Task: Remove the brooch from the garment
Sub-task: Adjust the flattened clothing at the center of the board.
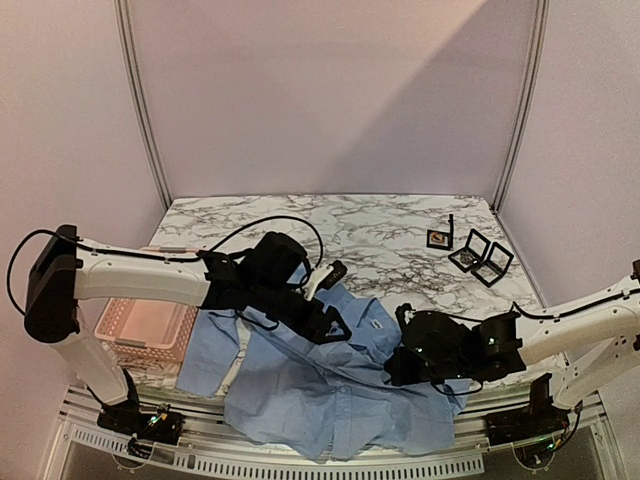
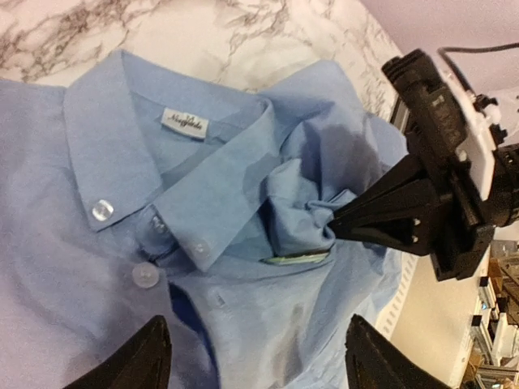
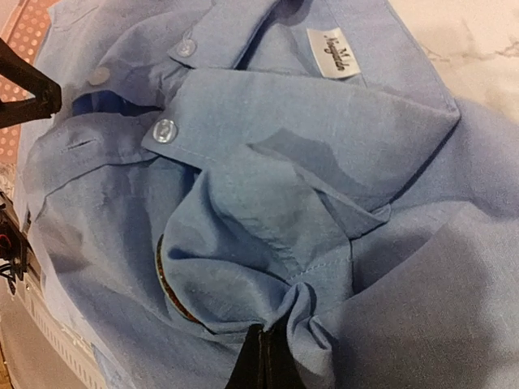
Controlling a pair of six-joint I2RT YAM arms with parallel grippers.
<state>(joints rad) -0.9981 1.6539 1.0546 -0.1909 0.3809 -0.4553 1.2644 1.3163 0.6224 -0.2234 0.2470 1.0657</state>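
My right claw (image 3: 263,361) is fully closed, its two fingers pressed together on a bunched fold of the garment (image 3: 365,162) just below the collar (image 3: 324,121); from the left wrist view I see that same claw (image 2: 340,224) coming in from the right with the cloth gathered into a knot at its tip. My left claw (image 2: 259,365) stands wide open over the buttoned front. Both fingers sit apart at the bottom of the view, with nothing between them and nothing held. The garment (image 1: 320,390) lies wrinkled on the near part of the marble table (image 1: 380,225), between the two arms, one edge just beside the pink basket (image 1: 140,335). The brooch (image 3: 166,279) is on the shirt, mostly covered by the pinched fold. I see only a curved dark and gold rim of it from the right wrist, and a thin greenish sliver (image 2: 296,258) just below the bunched cloth from the left wrist. A white label (image 2: 185,123) is sewn inside the collar, printed with one word in dark cursive; I cannot read it with confidence in either wrist view (image 3: 336,55).
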